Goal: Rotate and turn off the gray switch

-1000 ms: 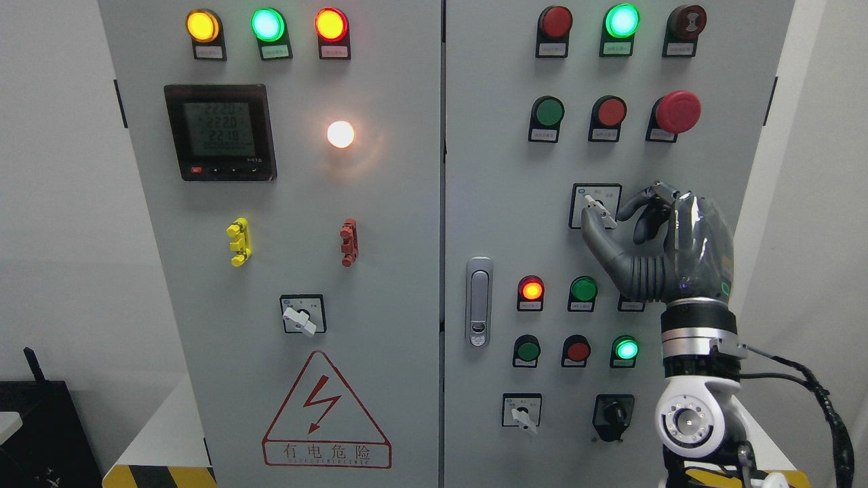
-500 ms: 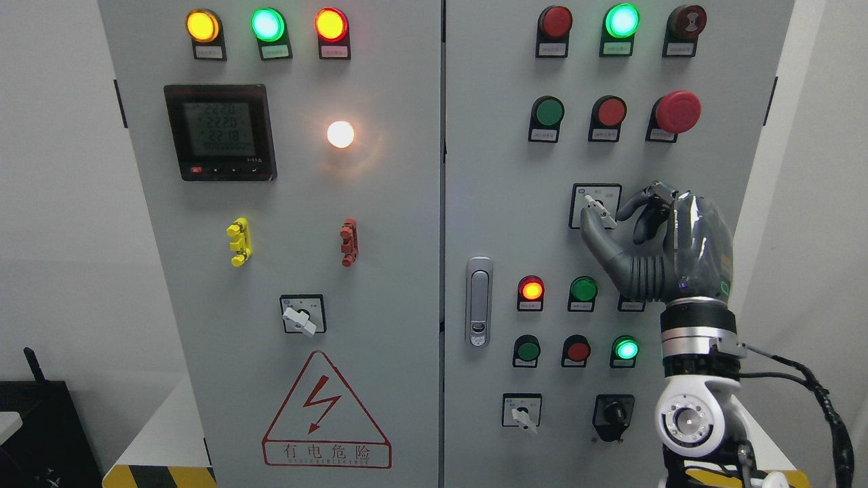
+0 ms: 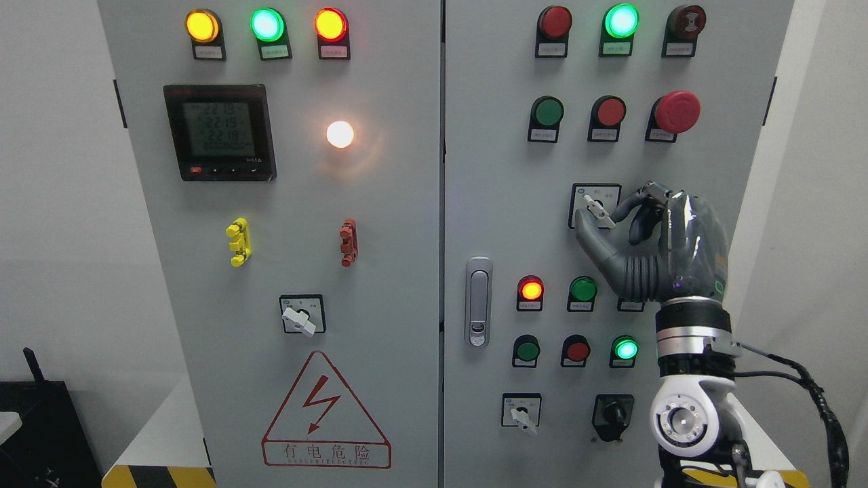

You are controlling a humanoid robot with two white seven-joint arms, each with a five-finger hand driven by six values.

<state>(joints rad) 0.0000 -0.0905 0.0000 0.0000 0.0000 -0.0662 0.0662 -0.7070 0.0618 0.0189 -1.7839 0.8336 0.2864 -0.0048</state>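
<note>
Gray switch, a small lever-type rotary selector on a square labelled plate, sat on the right door of the electrical cabinet, below the red mushroom button and above the lit red lamp and the green button. Its lever lay slanted, upper left to lower right. The right robot hand was pinching the lever, thumb below and left of it and a curled fingertip at its right end; whether both pads bore firmly on the lever could not be told. To do the turn well, the pinch would probably need to stay close to the pivot and the wrist to roll about the switch's own axis, so that the lever turned rather than slipping out; pressing toward the door would help little. The nearby buttons were best left untouched. The hand stood upright, back toward the camera, its remaining fingers folded, on a forearm rising from the lower right. No left arm was visible.
</note>
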